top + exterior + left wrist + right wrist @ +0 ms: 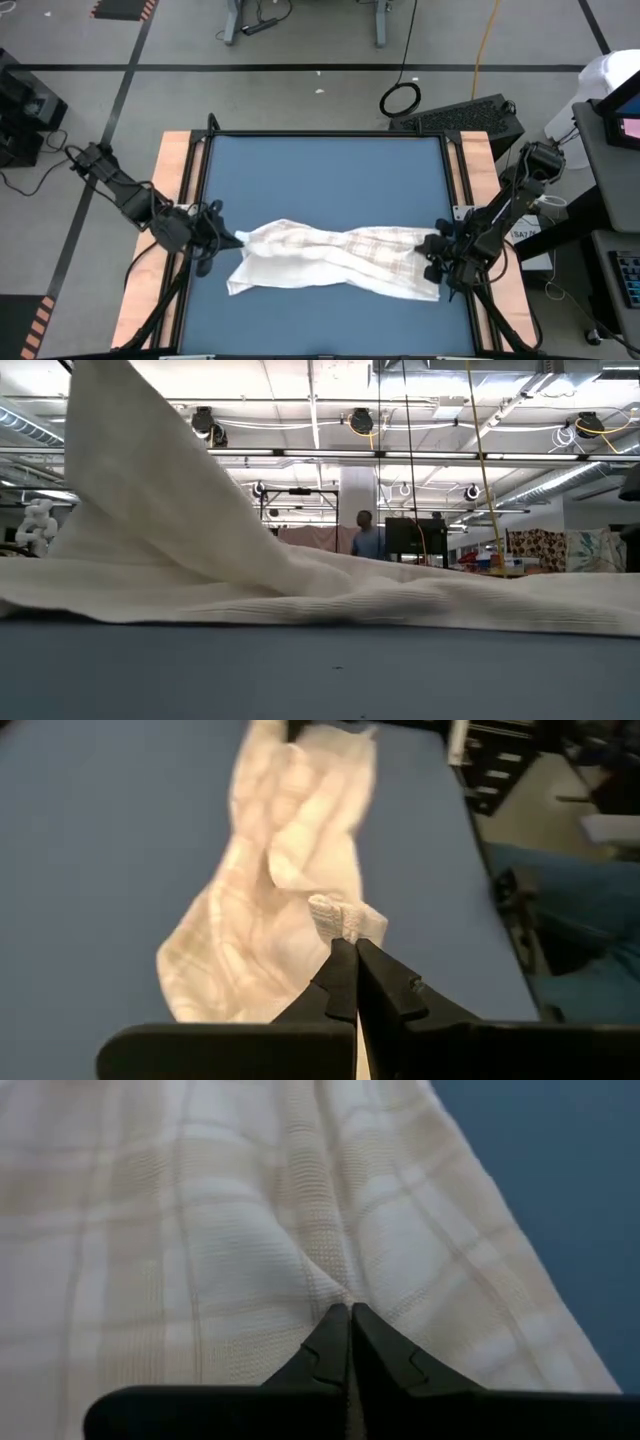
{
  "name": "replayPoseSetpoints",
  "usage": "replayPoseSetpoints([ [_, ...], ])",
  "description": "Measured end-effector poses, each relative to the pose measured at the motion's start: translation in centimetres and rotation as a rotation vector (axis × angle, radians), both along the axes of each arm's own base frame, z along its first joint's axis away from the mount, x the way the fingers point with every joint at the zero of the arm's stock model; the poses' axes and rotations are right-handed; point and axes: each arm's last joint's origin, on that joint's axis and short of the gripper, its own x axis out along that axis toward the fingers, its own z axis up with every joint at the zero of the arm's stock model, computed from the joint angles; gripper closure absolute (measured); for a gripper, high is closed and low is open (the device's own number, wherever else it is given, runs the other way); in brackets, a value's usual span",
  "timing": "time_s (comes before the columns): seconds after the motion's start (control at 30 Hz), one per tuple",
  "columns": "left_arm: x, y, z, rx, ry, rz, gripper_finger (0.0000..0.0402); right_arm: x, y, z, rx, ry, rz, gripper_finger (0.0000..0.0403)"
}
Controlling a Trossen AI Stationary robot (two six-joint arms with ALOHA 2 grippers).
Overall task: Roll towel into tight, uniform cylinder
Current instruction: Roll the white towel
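High view: towel (between end effectors)

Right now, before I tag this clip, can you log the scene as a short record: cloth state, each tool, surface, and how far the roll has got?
cloth: white thin checked towel, stretched out and crumpled, not rolled
left tool: shut on the towel's left end, bunched corner pinched
right tool: shut on the towel's right end
surface: blue mat on the table
lift: left side of towel raised off the mat in the low view
progress: no cylinder formed yet
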Motion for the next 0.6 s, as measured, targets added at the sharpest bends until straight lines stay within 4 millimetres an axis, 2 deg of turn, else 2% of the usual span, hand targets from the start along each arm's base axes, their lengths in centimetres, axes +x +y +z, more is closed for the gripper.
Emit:
replayPoseSetpoints([
  [0.13, -0.3, -0.5, -0.1, -0.051, 0.023, 0.008, 0.0400, 0.0, -0.6, 0.0, -0.033, -0.003, -0.048, 0.0397],
  [0.4, 0.2, -2.5, -1.8, -0.187, 0.206, 0.032, 0.0396, 0.0, -1.0, 0.0, -0.044, 0.004, -0.089, 0.0397],
  [0.5, 0.8, -3.6, -2.7, -0.223, 0.268, 0.056, 0.0361, 0.1, -0.9, 0.0, -0.042, 0.001, -0.089, 0.0397],
  [0.6, 1.5, -4.3, -3.8, -0.217, 0.335, 0.101, 0.0302, 0.1, -0.9, 0.0, -0.034, -0.006, -0.089, 0.0397],
])
